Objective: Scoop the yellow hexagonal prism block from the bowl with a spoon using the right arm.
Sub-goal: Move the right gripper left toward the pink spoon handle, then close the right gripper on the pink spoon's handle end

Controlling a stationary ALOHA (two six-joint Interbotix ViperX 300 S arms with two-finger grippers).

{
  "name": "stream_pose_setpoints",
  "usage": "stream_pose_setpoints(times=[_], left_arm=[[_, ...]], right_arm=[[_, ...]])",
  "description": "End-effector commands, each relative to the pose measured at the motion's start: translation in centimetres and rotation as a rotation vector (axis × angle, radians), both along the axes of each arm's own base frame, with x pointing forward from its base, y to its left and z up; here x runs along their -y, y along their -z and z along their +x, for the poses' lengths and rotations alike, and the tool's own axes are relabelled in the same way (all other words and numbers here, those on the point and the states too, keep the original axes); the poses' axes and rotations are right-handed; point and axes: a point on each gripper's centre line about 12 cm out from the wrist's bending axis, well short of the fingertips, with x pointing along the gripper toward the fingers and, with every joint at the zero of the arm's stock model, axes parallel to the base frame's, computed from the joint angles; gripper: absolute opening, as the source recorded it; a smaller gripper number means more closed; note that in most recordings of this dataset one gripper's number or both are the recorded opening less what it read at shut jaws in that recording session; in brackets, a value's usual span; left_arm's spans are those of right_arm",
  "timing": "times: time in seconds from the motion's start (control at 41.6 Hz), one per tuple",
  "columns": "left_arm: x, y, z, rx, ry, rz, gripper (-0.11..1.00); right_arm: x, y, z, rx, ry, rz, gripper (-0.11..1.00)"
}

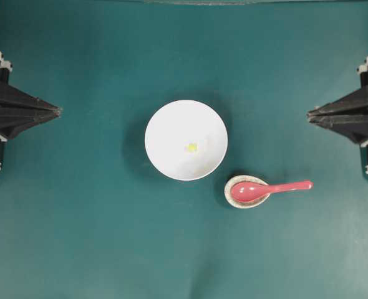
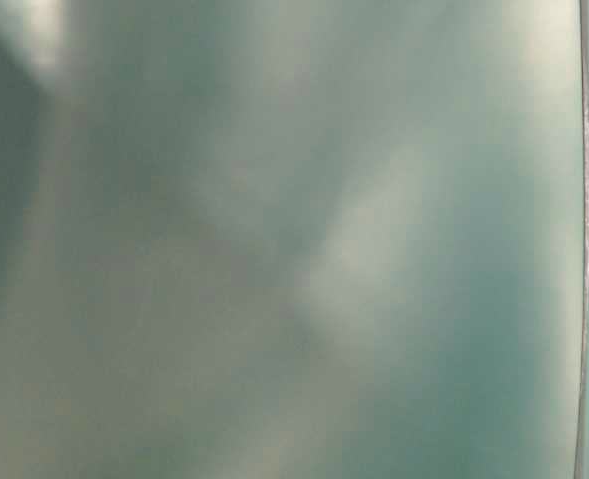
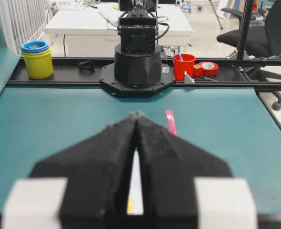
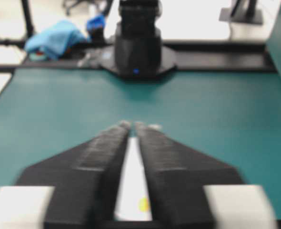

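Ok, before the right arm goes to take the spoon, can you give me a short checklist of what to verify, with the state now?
1. Right hand free, holding nothing: ok, but shut; it must open first.
2. Spoon reachable: ok, scoop lies in the spoon rest, handle points toward the right arm.
3. Yellow block inside the bowl: ok, near the middle.
4. Left hand out of the way: ok, shut at the table's edge.
5. Table-level view usable: not ok, blurred.
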Motion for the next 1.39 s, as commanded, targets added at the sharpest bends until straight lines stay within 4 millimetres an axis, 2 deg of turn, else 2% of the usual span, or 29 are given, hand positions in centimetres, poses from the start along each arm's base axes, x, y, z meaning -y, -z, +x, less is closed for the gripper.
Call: stream_pose_setpoints(times=[0.0,0.096,0.168,0.289,0.481,0.649,0.818,1.371], left_arm=[[0.0,-0.6,0.3,0.011,-0.001,0.005,0.0],[0.0,-0.6,0.3,0.011,-0.001,0.005,0.0],[0.0,-0.5,0.3,0.006,0.0,0.003,0.0],[0.0,-0.4,0.3,-0.002,-0.001,0.005,0.0],[0.0,-0.2,0.3,-0.017,-0.001,0.005,0.0],[0.0,-0.1,0.3,-0.025,-0.001,0.005,0.0],[0.0,-0.1,0.3,-0.026,-0.001,0.005,0.0],[0.0,0.0,0.2,-0.035,-0.002,0.003,0.0]], right_arm=[[-0.3,0.2,0.4,-0.009,-0.012,0.003,0.33],[-0.5,0.8,0.7,-0.031,-0.024,0.009,0.49],[-0.8,1.2,1.0,-0.037,-0.035,0.016,0.52],[-1.4,2.4,1.6,-0.056,-0.062,0.032,0.51],[-2.2,5.7,2.4,-0.079,-0.079,0.072,0.51],[-2.7,9.0,2.3,-0.111,-0.07,0.11,0.51],[-3.3,11.4,1.7,-0.121,-0.063,0.138,0.51],[-6.0,16.3,0.3,-0.191,-0.05,0.133,0.51]])
